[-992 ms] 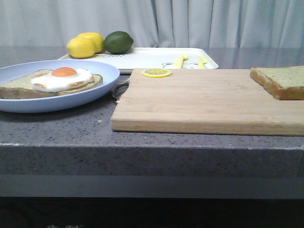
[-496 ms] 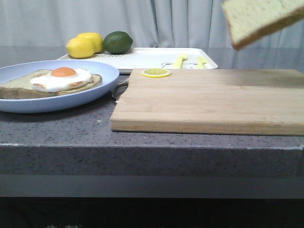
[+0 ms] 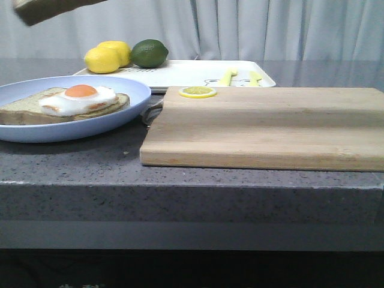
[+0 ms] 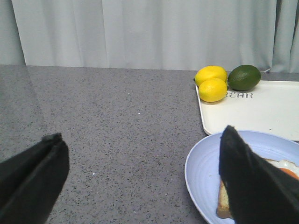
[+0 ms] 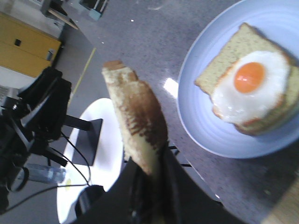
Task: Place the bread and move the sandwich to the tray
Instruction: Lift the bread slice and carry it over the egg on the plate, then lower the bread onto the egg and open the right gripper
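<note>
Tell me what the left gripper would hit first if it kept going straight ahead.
Probably the blue plate: its near rim sits just ahead of one of the open left gripper's fingers. Between the fingers, only bare counter shows. Depth is uncertain.

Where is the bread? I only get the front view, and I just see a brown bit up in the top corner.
Observer: The right wrist view shows the right gripper pinching the bread by one edge, up in the air.
Child: What's the other arm doing?
Observer: The left wrist view shows the left gripper open and empty, right beside the blue plate.
</note>
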Available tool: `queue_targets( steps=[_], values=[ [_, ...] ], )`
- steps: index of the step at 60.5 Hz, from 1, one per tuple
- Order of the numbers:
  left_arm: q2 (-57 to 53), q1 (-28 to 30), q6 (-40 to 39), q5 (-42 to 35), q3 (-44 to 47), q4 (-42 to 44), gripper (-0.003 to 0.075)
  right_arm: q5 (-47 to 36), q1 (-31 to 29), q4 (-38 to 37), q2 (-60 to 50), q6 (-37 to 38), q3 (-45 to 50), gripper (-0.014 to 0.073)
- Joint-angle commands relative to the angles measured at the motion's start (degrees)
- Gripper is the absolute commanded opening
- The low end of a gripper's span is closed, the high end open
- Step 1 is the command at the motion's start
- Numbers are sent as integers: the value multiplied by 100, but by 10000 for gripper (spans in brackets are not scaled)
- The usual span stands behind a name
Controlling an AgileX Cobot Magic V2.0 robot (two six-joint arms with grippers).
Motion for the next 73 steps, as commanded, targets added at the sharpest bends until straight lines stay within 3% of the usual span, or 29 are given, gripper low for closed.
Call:
queue_targets(
  steps=[1,16,26,45,62,73],
  values=[
    [44,3,-11,-444,-169,10,638,-647,414,982,86,-33,-166,-76],
    [44,3,-11,-444,-169,10,638,-2293,1179,2422,820,-33,-85,-74],
    [44,3,-11,-444,-169,10,638,-3241,1331,2765,842,-33,456,-74],
    [44,-5,-11,-444,-169,10,638,-2956,1331,2766,1175,-105,607,-67],
    [44,-5,-11,-444,-169,10,638,-2867,1319,2726,1239,-105,614,219],
    [44,-5,-11,-444,-169,10,638,-2799,1127,2483,1098,-100,638,280]
  ],
)
